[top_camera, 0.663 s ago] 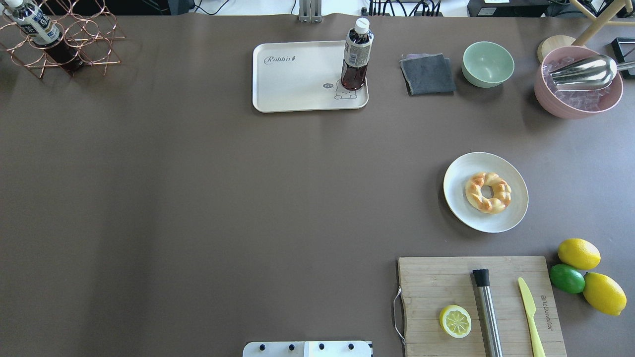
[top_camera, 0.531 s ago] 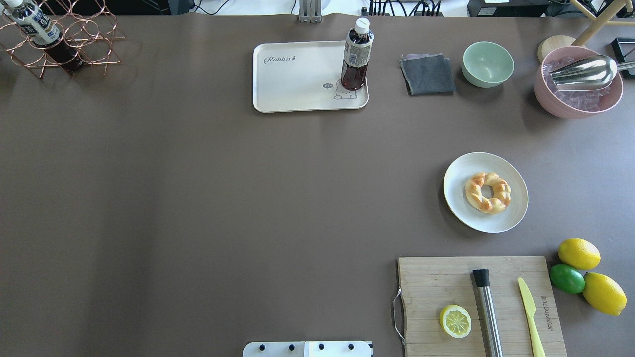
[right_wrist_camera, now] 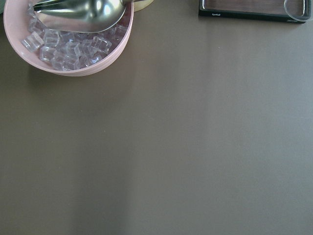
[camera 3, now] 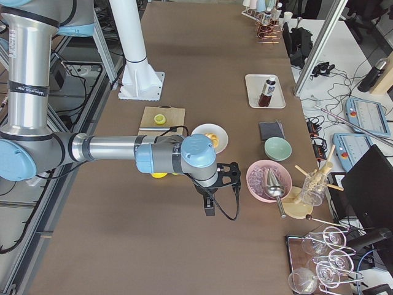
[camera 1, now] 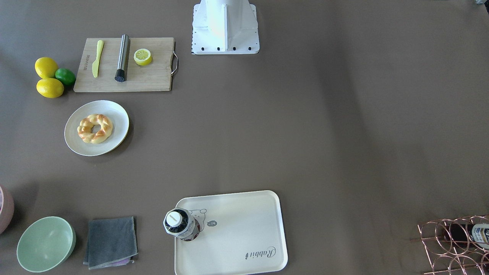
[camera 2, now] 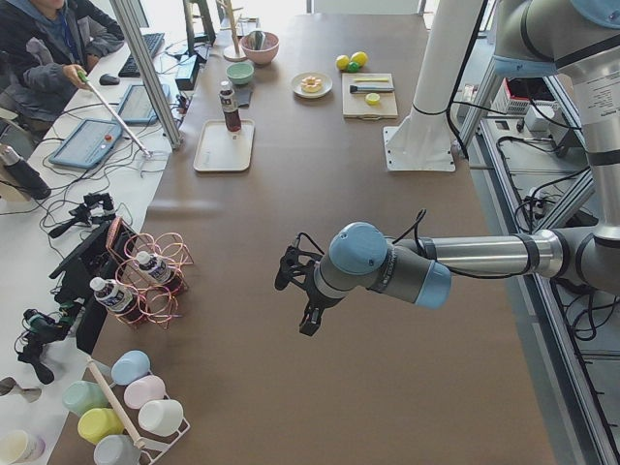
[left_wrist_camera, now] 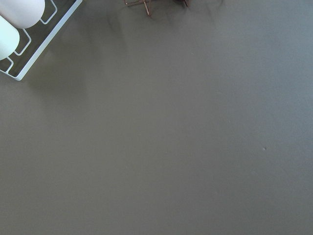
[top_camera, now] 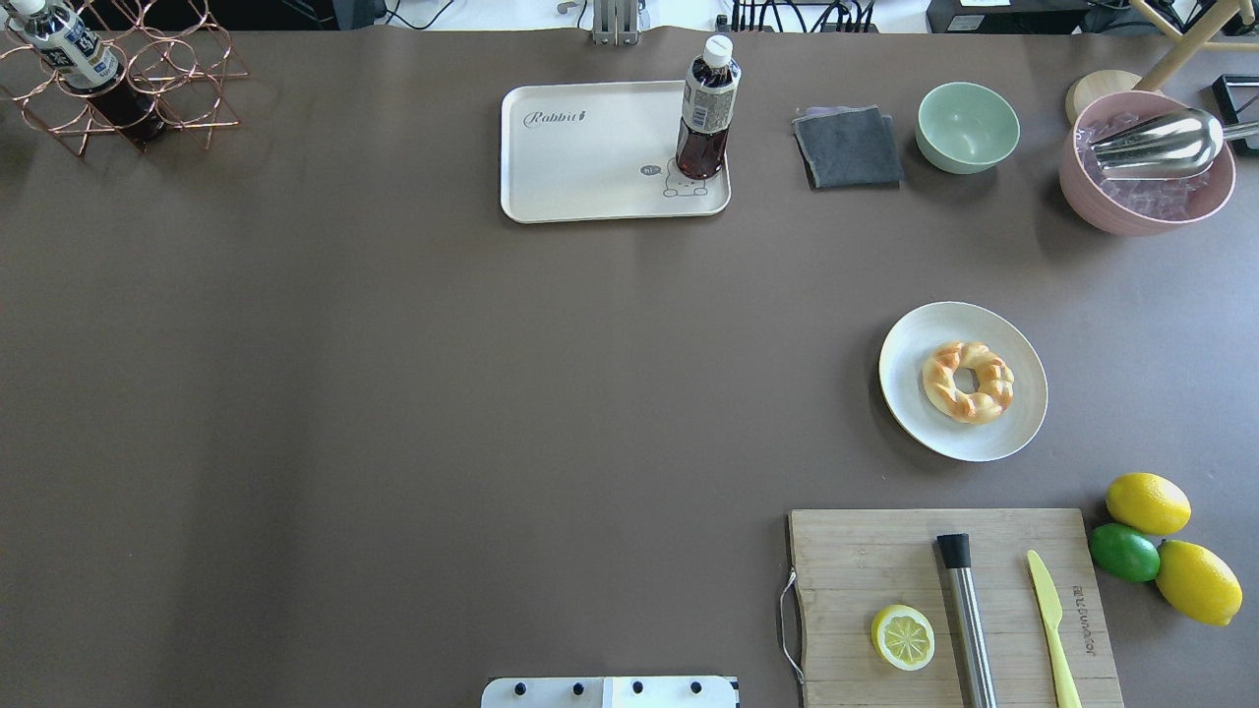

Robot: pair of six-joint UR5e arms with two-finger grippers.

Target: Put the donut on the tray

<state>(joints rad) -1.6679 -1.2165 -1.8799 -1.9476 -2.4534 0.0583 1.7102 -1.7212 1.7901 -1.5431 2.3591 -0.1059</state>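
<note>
Right of the desk's middle the donut [top_camera: 968, 382] lies on a plate [top_camera: 910, 344], well apart from the tray [top_camera: 590, 147] at the far edge, which reads "Rabbit" and bears a bottle [top_camera: 704, 118] at its right end; bare desk lies between. Nothing has moved since earlier. The left gripper [camera 2: 294, 295] hangs over the left end, the right gripper [camera 3: 215, 190] over the right; both are wide open

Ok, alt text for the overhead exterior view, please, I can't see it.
A braided donut lies on a round white plate at right, apart from the cream tray at far centre, which holds only an upright bottle at its right end. A wooden cutting board with a lemon half sits nearer.
</note>
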